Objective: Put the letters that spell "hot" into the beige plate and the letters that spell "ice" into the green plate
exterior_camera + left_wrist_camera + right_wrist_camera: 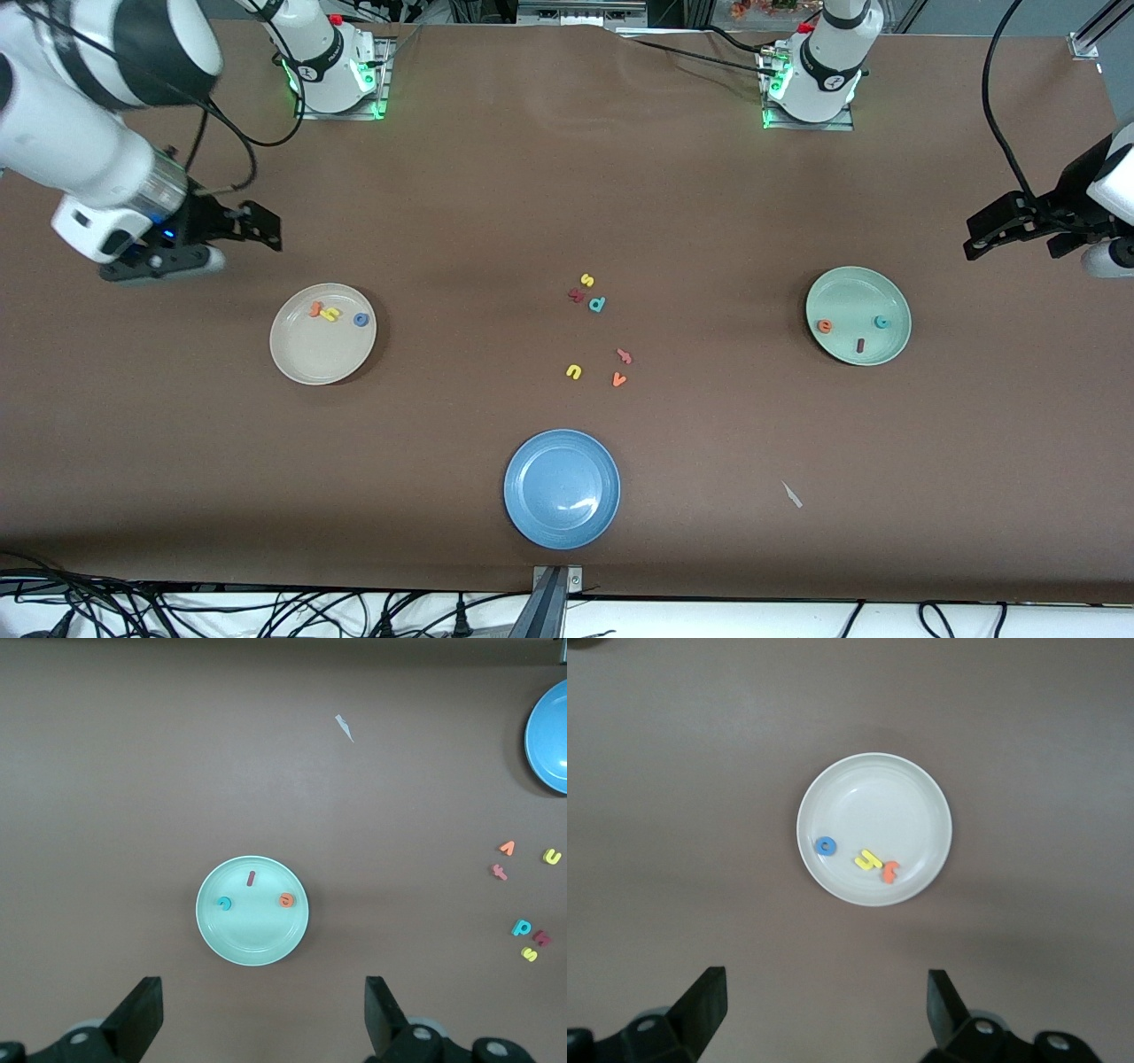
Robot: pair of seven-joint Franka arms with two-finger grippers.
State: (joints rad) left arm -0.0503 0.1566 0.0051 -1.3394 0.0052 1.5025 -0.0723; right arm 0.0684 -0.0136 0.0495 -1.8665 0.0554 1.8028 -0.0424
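Beige plate (322, 354) holds h, o, t; green plate (858, 297) holds i (859, 346) w/ long axis toward front camera, plus c, e. Left gripper (261, 1014) and right gripper (824, 1010): fingers spread, empty, up over bare table by their plates. Only left wrist view shows both green plate and blue plate (551, 735).

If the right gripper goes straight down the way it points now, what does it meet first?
Probably bare table: the open right gripper points at the cloth beside the beige plate, not the plate itself.

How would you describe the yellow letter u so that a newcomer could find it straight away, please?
Start at the blue plate, the one nearest the front camera. Just farther from the camera lies a loose cluster of foam letters on the bare table; the yellow u is among the nearest of them, beside the orange v. The other loose yellow letter, the s, lies farther off.
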